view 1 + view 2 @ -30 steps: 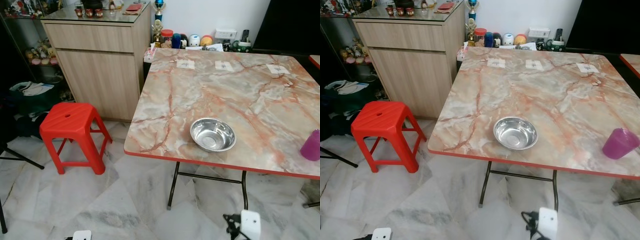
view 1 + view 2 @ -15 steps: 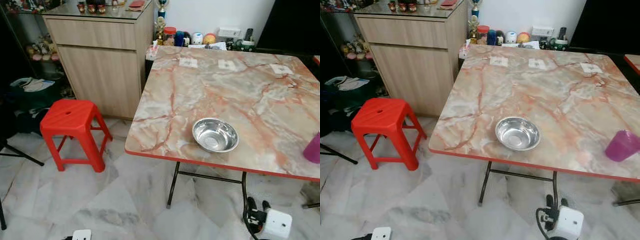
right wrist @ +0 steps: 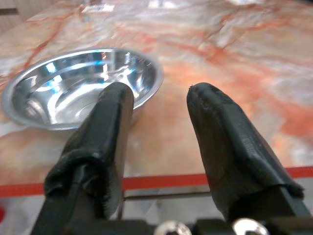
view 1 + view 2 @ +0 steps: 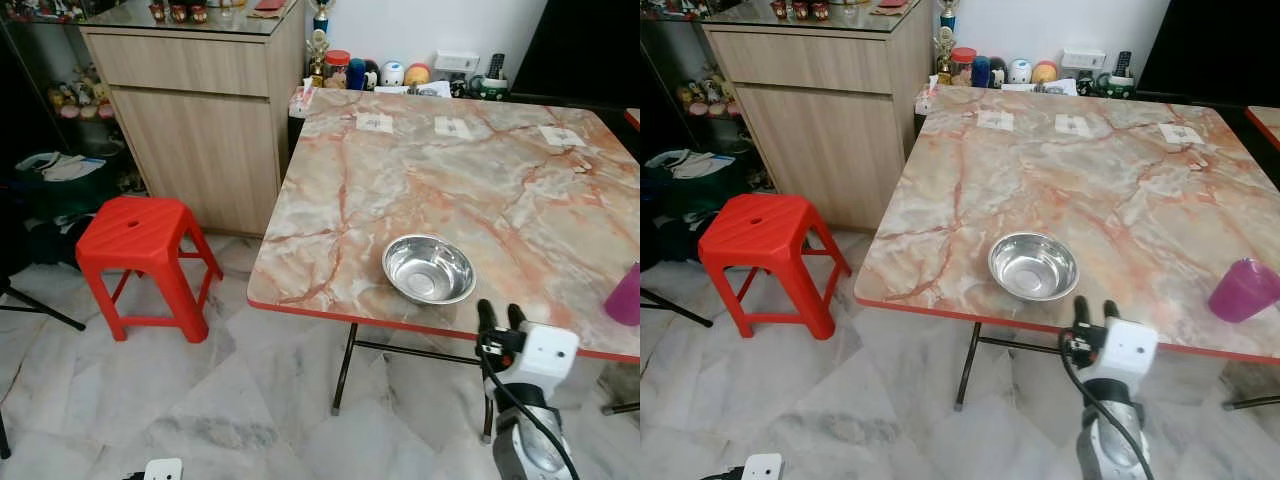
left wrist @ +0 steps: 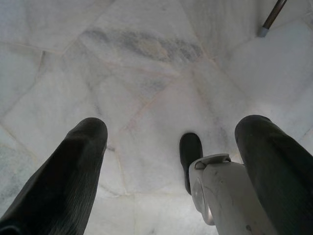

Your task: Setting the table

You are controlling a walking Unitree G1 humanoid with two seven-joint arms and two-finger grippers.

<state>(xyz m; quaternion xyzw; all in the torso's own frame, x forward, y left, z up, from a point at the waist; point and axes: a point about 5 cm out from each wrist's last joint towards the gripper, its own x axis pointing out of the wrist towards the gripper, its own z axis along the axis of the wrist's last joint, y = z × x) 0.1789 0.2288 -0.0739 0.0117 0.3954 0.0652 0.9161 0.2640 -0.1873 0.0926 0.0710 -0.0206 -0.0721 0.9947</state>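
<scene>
I see a shiny metal bowl (image 4: 428, 270) on a smooth, glossy table (image 4: 400, 180) with a pink marble look. The stool (image 4: 143, 250) is red plastic, a bit shiny. The cabinet (image 4: 200, 110) looks like pale matt wood. The floor (image 4: 200, 400) is polished grey-white stone tile. My right gripper (image 3: 159, 122) has soft-looking matt black fingers (image 3: 222, 142).

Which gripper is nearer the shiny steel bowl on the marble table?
Right. The right gripper is raised at the table's near edge, beside the steel bowl. The left gripper hangs low, pointing at the floor.
</scene>
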